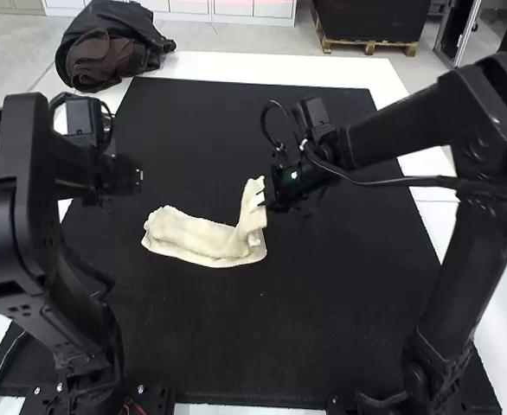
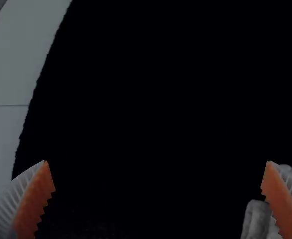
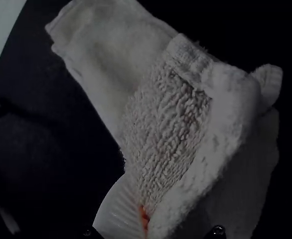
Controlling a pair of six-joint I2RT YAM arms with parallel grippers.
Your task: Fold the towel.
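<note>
Towel is pinched by my right tool; overpulling could drag lower folds loose. My left tool gapes.

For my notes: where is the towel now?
In the high view, the towel lies left of centre on the black mat, its right end raised at the right arm's hand.

The towel hides much of the right end effector in the right wrist view.

black jointed arms, looping cables, orange pads
</note>
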